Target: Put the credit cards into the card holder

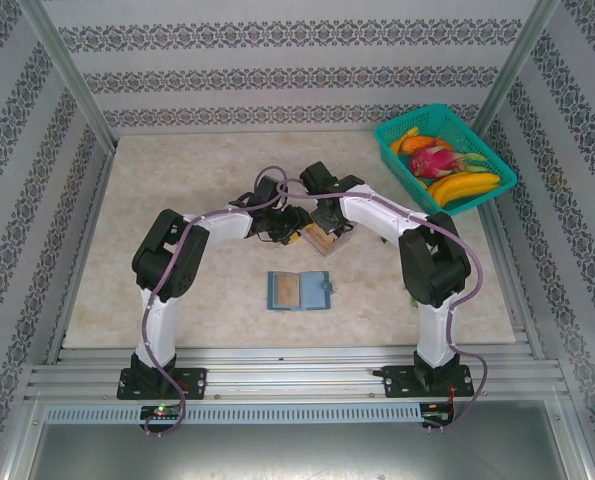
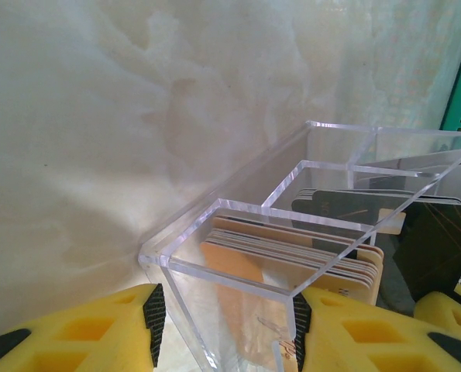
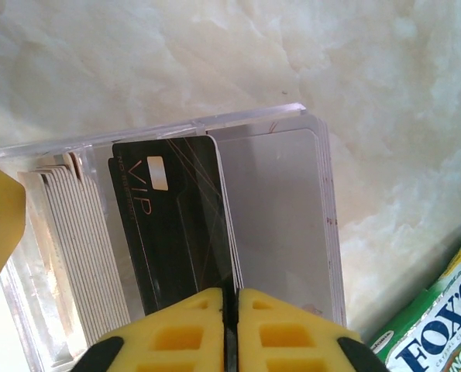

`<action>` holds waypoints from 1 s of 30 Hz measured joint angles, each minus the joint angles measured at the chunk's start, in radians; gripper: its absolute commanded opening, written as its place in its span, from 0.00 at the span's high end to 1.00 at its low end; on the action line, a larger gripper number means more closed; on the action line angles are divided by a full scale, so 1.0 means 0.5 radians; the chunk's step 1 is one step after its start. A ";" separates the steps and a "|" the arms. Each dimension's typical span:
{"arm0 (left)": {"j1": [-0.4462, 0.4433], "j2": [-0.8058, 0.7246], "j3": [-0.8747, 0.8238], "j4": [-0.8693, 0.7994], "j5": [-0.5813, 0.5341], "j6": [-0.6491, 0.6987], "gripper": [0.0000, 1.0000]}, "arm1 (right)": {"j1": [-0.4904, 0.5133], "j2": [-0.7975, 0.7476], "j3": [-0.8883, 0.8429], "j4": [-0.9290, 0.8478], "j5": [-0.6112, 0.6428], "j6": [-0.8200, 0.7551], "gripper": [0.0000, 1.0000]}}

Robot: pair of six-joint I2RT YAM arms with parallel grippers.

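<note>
Both arms were folded inward over the clear tray (image 2: 238,232) mid-table, left gripper (image 2: 224,325) half-open straddling its corner, right gripper (image 3: 232,325) pinched shut on a card edge among the credit cards (image 3: 168,225) racked inside, card holder (image 1: 299,290) open nearer the bases.

The right gripper (image 3: 230,325) is seen with pads pressed together; the left gripper (image 2: 226,325) is held apart.

Teal card holder (image 1: 299,290) lying open flat on table, credit cards (image 3: 176,232) upright in clear tray, black VIP card foremost
</note>
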 measured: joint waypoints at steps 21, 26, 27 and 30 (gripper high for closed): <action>-0.006 -0.020 0.001 -0.031 -0.026 0.060 0.48 | -0.029 -0.465 -0.094 -0.032 -0.381 0.230 1.00; -0.018 -0.106 0.001 -0.108 -0.065 0.124 0.47 | -0.136 -0.756 -0.286 0.073 -0.675 0.449 1.00; -0.018 -0.130 -0.002 -0.114 -0.072 0.134 0.46 | -0.159 -0.799 -0.327 0.101 -0.731 0.494 1.00; -0.018 -0.284 -0.083 -0.108 -0.094 0.159 0.43 | -0.220 -0.940 -0.509 0.230 -0.909 0.642 1.00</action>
